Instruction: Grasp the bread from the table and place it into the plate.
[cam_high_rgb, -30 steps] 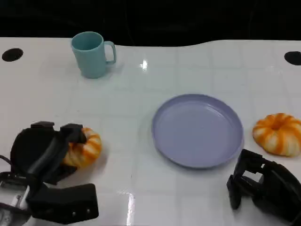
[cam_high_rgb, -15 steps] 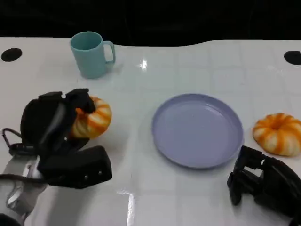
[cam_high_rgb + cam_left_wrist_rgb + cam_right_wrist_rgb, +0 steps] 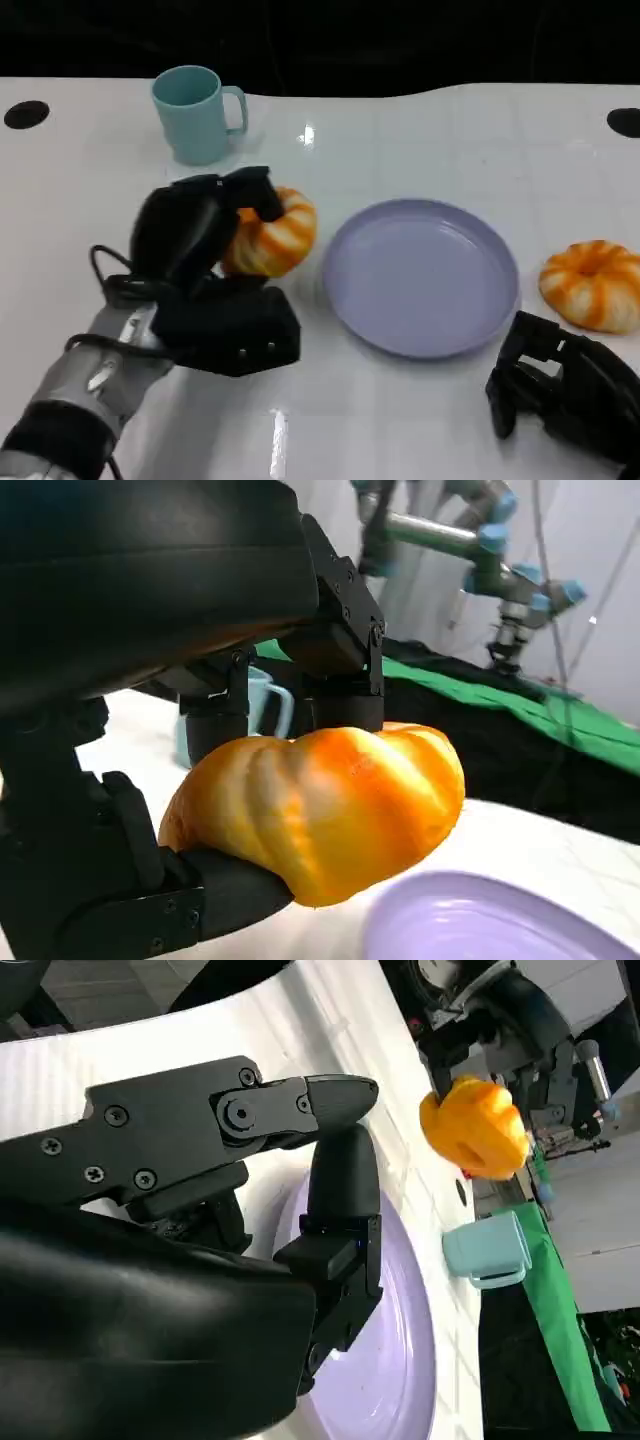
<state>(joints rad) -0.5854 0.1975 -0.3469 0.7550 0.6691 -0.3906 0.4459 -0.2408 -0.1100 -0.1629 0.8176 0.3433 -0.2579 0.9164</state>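
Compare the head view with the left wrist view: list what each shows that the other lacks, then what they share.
Head view alone: the second orange striped ring-shaped bread lying on the white table beside the plate, and the black right hand resting near it.

Left wrist view alone: a green cloth and robot arms with blue joints in the background.

Both: the black left hand holding the orange striped ring-shaped bread, the round lilac plate, and the teal mug.

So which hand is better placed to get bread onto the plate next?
Left. The left hand already holds a bread lifted just beside the plate. The right hand holds nothing, and the other bread lies untouched on the table.
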